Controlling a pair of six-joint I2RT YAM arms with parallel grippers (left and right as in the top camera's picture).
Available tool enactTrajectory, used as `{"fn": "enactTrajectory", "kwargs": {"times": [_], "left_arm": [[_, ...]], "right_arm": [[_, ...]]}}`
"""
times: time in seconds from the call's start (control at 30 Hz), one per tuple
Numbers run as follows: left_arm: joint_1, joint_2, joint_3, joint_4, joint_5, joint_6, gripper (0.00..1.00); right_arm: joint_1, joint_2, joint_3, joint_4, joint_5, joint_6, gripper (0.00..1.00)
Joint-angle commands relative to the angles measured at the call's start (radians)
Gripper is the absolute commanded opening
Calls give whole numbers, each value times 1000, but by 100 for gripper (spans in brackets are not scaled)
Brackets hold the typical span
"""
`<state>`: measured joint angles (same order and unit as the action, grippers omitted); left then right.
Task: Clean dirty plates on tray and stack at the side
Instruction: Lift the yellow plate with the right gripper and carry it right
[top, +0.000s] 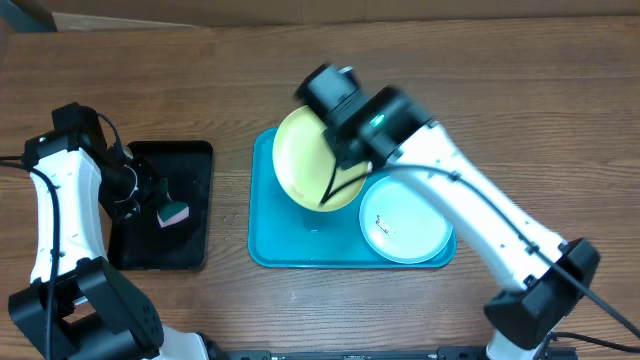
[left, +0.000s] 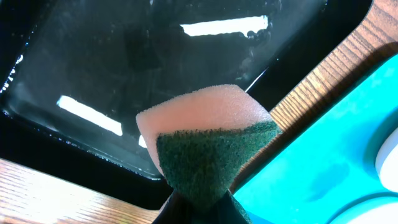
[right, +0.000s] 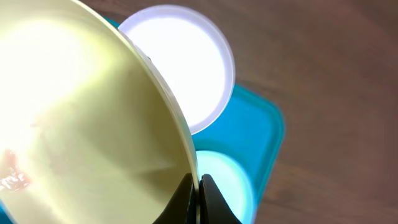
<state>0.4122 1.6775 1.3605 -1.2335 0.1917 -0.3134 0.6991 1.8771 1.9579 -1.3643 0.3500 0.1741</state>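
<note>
My right gripper (right: 199, 186) is shut on the rim of the yellow-green plate (right: 87, 118) and holds it tilted on edge above the turquoise tray (right: 261, 134). Dark-red smears show on its face at the left. Behind it on the tray lie a white plate (right: 186, 62) and a pale mint plate (right: 227, 180). From overhead, the yellow-green plate (top: 310, 160) hangs from the right gripper (top: 345, 165) over the tray (top: 300, 250), with the pale mint plate (top: 405, 220) at the right. My left gripper (left: 199, 208) is shut on a pink-and-green sponge (left: 205, 137).
A black tray (top: 190, 180) with a wet sheen lies left of the turquoise one, and the sponge (top: 175, 213) hangs over it in the left gripper (top: 152, 197). Bare wooden table (top: 500, 90) surrounds both trays.
</note>
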Motion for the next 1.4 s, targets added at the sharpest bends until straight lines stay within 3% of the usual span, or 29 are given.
{"fn": "enactTrajectory", "kwargs": {"times": [0.0, 0.33, 0.57, 0.73, 0.97, 1.23, 1.37], "left_arm": [[-2, -13, -6, 0, 13, 15, 4], [-2, -13, -6, 5, 12, 14, 4], [-3, -13, -6, 19, 12, 14, 4], [-3, -13, -6, 24, 12, 14, 4], [-3, -13, -6, 30, 12, 14, 4], [-3, -13, -6, 32, 12, 14, 4], [-3, -13, -6, 34, 13, 14, 4]], "right_arm": [[-190, -26, 26, 13, -270, 39, 4], [-876, -24, -22, 81, -544, 71, 4], [-1173, -20, -143, 138, -553, 119, 4], [-1268, -20, -299, 249, -550, 134, 4], [-1282, -20, -529, 436, -550, 205, 4], [-1282, -20, -558, 462, -553, 204, 8], [-1272, -20, -558, 454, -554, 204, 17]]}}
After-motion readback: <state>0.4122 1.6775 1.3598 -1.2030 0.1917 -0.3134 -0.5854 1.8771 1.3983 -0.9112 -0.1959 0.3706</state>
